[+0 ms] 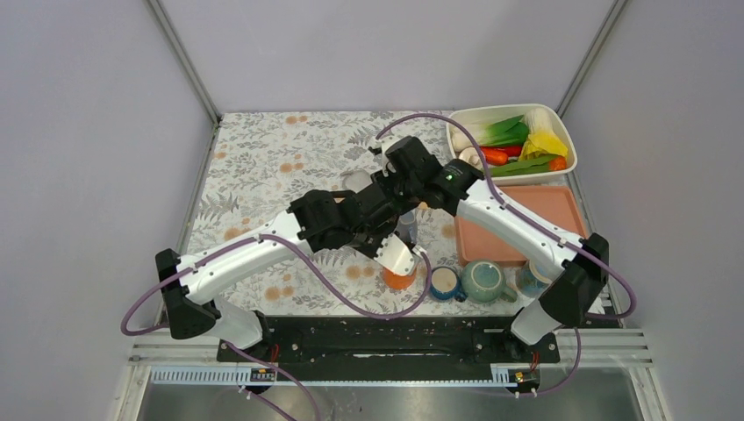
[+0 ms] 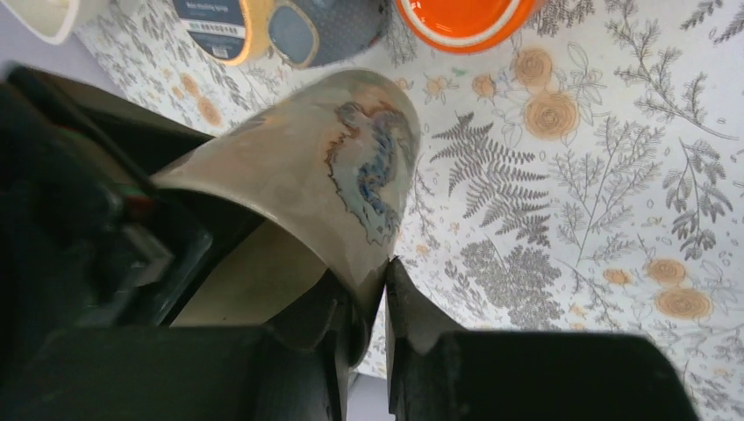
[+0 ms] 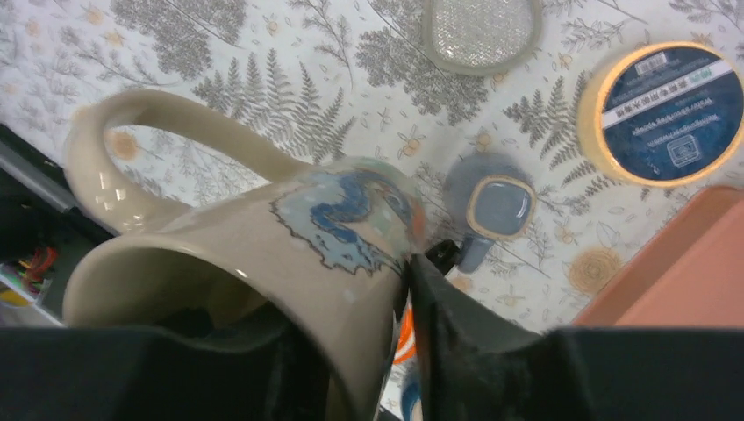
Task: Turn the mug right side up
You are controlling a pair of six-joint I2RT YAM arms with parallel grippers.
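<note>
Left gripper (image 2: 375, 272) pinches the wall of the beige glazed ceramic mug (image 2: 325, 175); right gripper (image 3: 395, 281) straddles the same wall, clamp unconfirmed; advise seating it firmly before left releases.

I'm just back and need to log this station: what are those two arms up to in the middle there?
Both arms meet over the middle of the floral table, handling a beige mug. The left gripper is shut on the mug's wall at the rim, holding it tilted above the table. The right gripper has a jaw on either side of the wall too, but it's unclear whether it is clamped. The mug is not yet standing upright.
</note>
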